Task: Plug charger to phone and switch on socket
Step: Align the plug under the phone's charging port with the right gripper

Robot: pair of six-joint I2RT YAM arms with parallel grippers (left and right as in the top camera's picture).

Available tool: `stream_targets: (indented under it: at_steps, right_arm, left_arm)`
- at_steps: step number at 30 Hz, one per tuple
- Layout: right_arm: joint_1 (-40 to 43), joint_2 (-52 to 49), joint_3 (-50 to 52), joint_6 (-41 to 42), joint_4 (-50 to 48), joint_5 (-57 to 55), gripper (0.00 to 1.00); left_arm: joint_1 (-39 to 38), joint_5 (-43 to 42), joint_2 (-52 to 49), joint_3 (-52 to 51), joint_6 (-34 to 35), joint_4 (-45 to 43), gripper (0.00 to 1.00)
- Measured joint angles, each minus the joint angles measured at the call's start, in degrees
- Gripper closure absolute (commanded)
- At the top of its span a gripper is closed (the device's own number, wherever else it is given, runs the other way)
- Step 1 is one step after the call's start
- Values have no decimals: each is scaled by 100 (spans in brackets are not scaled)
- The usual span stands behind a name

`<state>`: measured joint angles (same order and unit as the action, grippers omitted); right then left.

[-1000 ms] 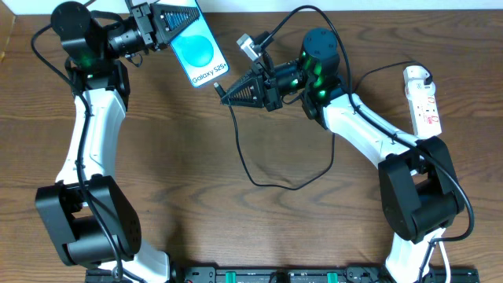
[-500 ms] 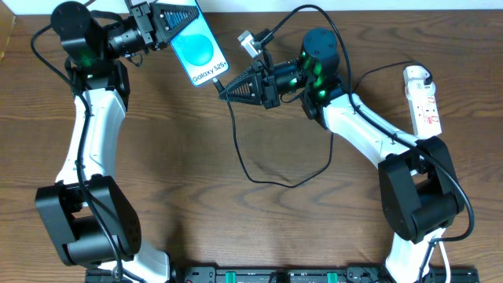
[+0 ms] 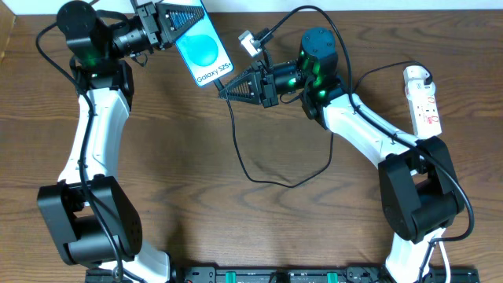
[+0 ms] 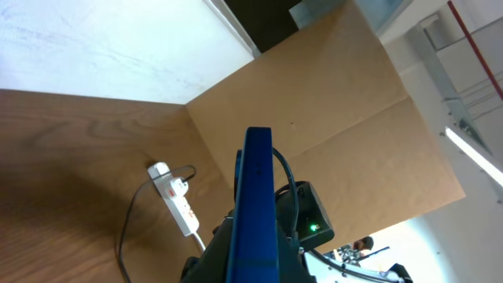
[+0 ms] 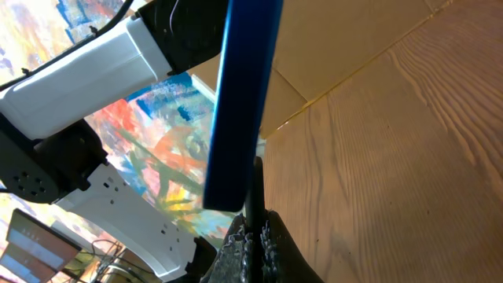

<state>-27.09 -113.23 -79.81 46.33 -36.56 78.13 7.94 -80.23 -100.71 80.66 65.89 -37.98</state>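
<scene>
The right gripper (image 3: pixel 226 90) is clenched on the plug tip of the long thin black charger cable (image 3: pixel 242 157). The left gripper (image 3: pixel 169 16) is grasping the slim blue-screen phone (image 3: pixel 206 50) in the air above the brown wooden counter (image 3: pixel 236 228). Compared with a second ago, the phone has shifted a little toward the plug. The tip now stands just at the phone's lower edge, but I cannot tell if it is inserted. The narrow white socket strip (image 3: pixel 424 101) lies well apart at the right, and no gripper is near it. No container is in view.

A robotics lab is indicated: a left arm (image 3: pixel 94 134) and a right arm (image 3: pixel 369 130) are mounted at a wooden bench (image 3: pixel 173 165), cardboard sheets (image 4: pixel 338 118) are stood behind it, and a monitor (image 5: pixel 33 240) is glimpsed beyond.
</scene>
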Motion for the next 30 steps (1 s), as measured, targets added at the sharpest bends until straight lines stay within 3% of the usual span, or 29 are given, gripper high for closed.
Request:
stream_targets:
  at_steps: [30]
  right_arm:
    - [0, 0, 0, -4, 11, 2, 99]
  left_arm:
    - [275, -2, 0, 0, -317, 190, 92]
